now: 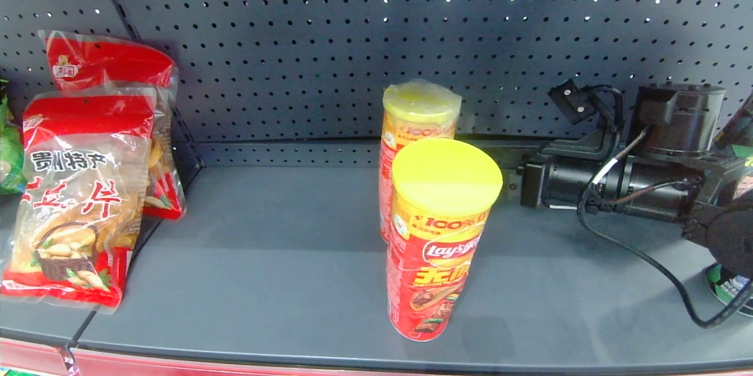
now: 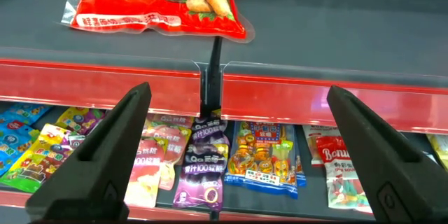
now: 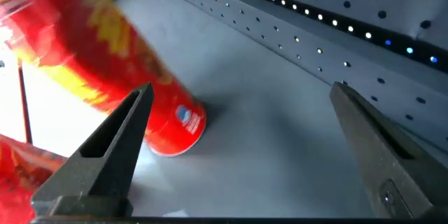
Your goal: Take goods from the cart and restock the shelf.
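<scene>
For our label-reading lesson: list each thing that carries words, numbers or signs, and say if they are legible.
front can: big logo, number and characters, readable.
rear can: mostly hidden; number strip readable.
red snack bag: large characters, readable.
packets below the shelf: too small.

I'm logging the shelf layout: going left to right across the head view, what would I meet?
green packet at the edge → red snack bags, leaning upright → yellow-lidded chip cans, one behind the other → right arm reaching over the shelf
</scene>
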